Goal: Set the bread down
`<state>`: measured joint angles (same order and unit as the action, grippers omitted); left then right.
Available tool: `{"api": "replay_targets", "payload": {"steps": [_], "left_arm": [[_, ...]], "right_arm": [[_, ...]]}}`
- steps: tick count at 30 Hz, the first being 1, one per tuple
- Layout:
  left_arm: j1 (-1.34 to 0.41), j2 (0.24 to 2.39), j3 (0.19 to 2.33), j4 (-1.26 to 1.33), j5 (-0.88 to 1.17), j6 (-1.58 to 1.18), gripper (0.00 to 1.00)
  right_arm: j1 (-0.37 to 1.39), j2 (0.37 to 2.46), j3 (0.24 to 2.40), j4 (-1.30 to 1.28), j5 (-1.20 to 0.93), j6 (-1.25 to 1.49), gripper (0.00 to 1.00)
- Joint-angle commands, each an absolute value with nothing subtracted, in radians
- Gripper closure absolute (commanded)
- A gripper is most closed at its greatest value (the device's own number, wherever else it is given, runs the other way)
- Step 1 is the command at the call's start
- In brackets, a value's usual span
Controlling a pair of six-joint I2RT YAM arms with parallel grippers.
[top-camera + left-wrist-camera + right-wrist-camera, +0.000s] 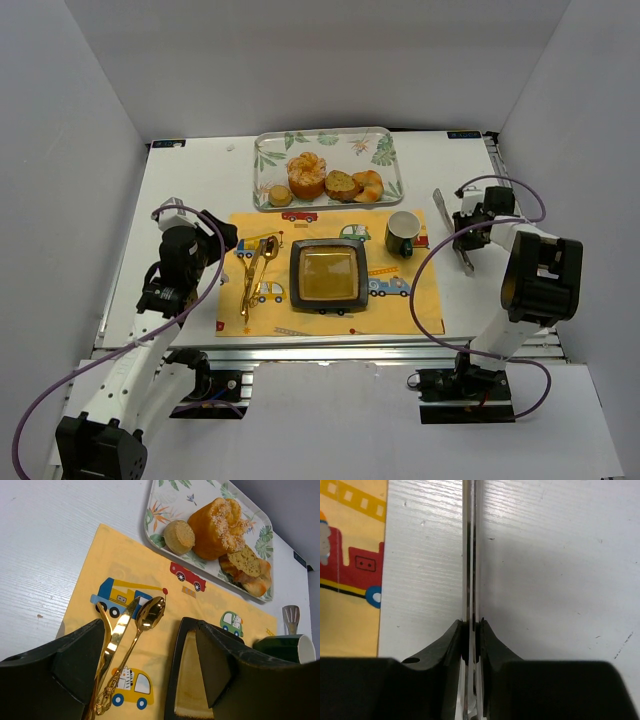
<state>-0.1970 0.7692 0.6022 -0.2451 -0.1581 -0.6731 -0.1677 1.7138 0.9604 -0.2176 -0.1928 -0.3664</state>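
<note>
Left gripper (148, 650) hangs wide open and empty over the placemat's (400, 305) left edge, above gold cutlery (252, 275). The bread, a crackled bun (306, 175) and a small flat round (279, 194), sits on a leaf-print tray (330, 133) at the tabletop's far edge, beyond the square plate (297, 275), its likely destination. Near the right edge, the right gripper (470, 625) pinches metal tongs (470, 555), apparently to lift it.

This is a robotics lab test cell, not a kitchen. Plain grey panel walls (330, 60) box in a white wood-grain bench (190, 180). A black-and-white left arm (170, 275) and right arm (535, 280) are mounted by a silver aluminium rail (330, 347), trailing purple cables (411, 290). The yellow cartoon-vehicle placemat (400, 310) and leaf-print tray (262, 160) of golden-brown bread (307, 175) look like staged props.
</note>
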Motion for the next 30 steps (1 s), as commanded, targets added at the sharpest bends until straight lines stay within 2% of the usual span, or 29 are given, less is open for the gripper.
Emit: {"api": "replay_targets", "payload": {"steps": [1, 9, 22, 30], "left_arm": [[-0.192, 0.753, 0.614, -0.258, -0.163, -0.670, 0.17], [-0.193, 0.765, 0.629, -0.247, -0.161, -0.669, 0.17], [-0.192, 0.761, 0.640, -0.261, -0.160, -0.670, 0.17], [-0.192, 0.726, 0.635, -0.285, -0.181, -0.689, 0.17]], "right_arm": [[-0.175, 1.663, 1.041, -0.271, -0.279, -0.440, 0.88], [-0.124, 1.580, 1.290, -0.411, -0.482, -0.623, 0.75], [0.139, 1.706, 1.584, -0.514, -0.601, -0.479, 0.71], [0.242, 1.793, 1.680, -0.514, -0.598, -0.485, 0.68]]}}
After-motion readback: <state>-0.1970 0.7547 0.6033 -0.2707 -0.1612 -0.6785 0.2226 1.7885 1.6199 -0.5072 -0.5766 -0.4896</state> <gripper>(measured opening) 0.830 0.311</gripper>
